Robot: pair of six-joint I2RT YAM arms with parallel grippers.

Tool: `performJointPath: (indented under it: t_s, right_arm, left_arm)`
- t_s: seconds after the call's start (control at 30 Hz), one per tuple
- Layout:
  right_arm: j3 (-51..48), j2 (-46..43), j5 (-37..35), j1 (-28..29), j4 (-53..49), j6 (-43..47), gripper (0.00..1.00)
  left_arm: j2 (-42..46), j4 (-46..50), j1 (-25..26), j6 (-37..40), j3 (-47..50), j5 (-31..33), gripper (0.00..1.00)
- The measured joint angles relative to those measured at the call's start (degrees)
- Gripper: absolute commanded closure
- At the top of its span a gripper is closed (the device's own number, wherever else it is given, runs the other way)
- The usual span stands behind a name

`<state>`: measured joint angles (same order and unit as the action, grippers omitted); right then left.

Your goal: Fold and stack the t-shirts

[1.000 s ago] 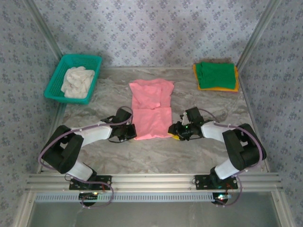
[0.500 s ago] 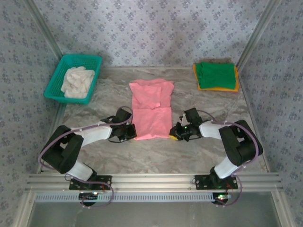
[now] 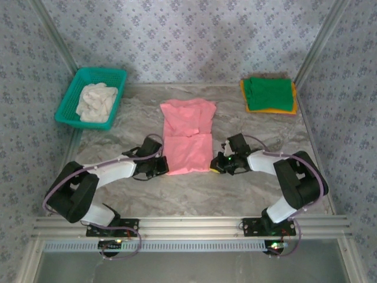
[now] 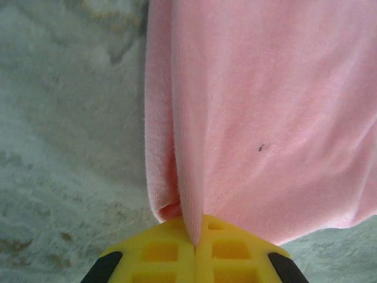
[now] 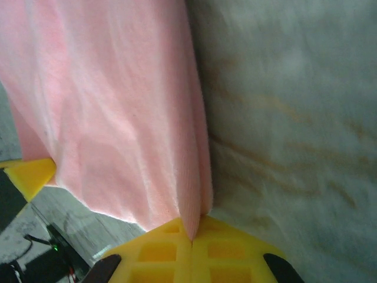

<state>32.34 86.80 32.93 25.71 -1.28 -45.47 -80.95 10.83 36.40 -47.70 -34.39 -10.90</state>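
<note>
Basket [image 3: 66,104] with crumpled white cloth [image 3: 97,102]

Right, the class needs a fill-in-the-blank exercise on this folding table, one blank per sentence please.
1. The left pincer and the right pincer each pinch a near corner of the middle t-shirt, which is ____.
2. The green t-shirt sits on the lower t-shirt, which is ____.
3. The teal basket holds a crumpled cloth that is ____.
Missing words: pink; orange-yellow; white.
</note>
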Motion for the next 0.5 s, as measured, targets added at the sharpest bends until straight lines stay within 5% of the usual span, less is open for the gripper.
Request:
performJointPath:
  t_s: [0.3,0.5]
  right_arm:
    - [-3.19,-20.55,-4.11,5.33,-10.43,-2.38,1.0]
    - [11.72,-15.1,-6.1,2.32,-14.12,-0.72,1.0]
  left_arm:
    - [24.02,9.51,7.82,-2.73,4.72,5.07,1.0]
    - [18.75,10.45,0.26,1.95,-7.74,3.15,1.0]
